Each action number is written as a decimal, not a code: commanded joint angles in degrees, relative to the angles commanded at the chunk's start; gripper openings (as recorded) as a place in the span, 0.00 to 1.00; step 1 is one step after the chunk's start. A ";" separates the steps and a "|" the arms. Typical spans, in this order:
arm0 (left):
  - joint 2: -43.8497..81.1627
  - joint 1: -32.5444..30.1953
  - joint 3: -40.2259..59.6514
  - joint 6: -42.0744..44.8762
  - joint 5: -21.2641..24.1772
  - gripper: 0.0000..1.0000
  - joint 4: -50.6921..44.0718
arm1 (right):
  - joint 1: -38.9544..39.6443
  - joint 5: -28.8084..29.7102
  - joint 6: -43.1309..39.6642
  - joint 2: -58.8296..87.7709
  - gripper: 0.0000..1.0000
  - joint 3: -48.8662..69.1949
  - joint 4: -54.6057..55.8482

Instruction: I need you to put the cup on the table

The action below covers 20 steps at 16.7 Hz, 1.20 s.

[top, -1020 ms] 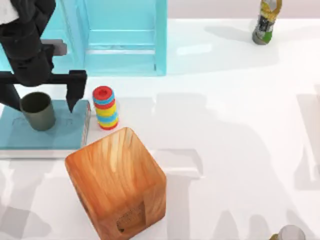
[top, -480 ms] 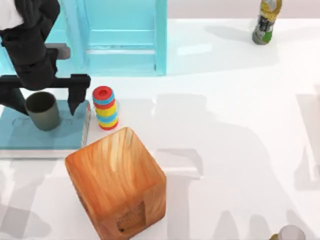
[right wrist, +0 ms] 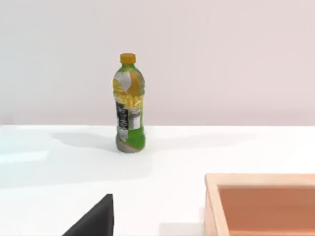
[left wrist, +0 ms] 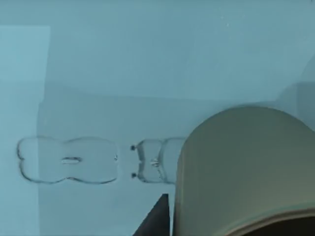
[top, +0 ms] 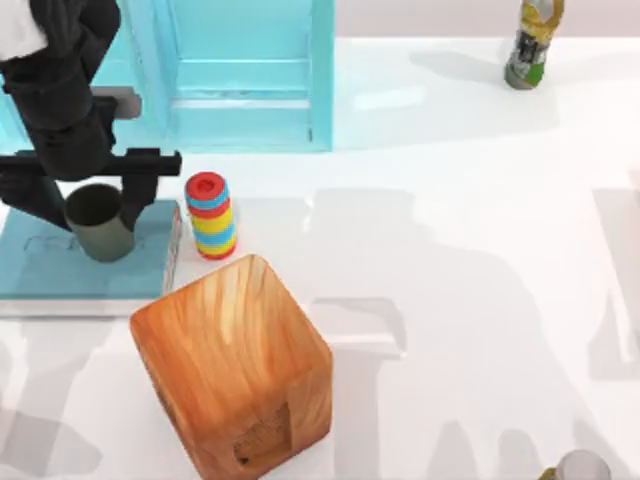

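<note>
Left tool (top: 85, 200) clamped on the cup (top: 100, 222), which sits over the blue slab (top: 60, 270) at the table's (top: 450, 250) left. Best lift straight, clear the slab's edge, then lower gently onto white.

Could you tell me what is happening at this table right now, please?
The left gripper is at the table's left side, its fingers set either side of the cup, a small olive-grey tumbler standing on a light-blue slab. The cup is not yet on the white table itself. Nearby stand a stack of coloured rings and a large wooden cube, with a bottle at the far right.
</note>
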 joint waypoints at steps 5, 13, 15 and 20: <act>0.00 0.00 0.00 0.00 0.00 0.00 0.00 | 0.00 0.00 0.00 0.00 1.00 0.00 0.00; 0.31 0.21 0.58 0.21 -0.05 0.00 -0.96 | 0.00 0.00 0.00 0.00 1.00 0.00 0.00; 0.74 0.37 2.48 0.27 -0.09 0.00 -3.83 | 0.00 0.00 0.00 0.00 1.00 0.00 0.00; -0.92 -0.01 8.53 0.04 0.07 0.00 -10.34 | 0.00 0.00 0.00 0.00 1.00 0.00 0.00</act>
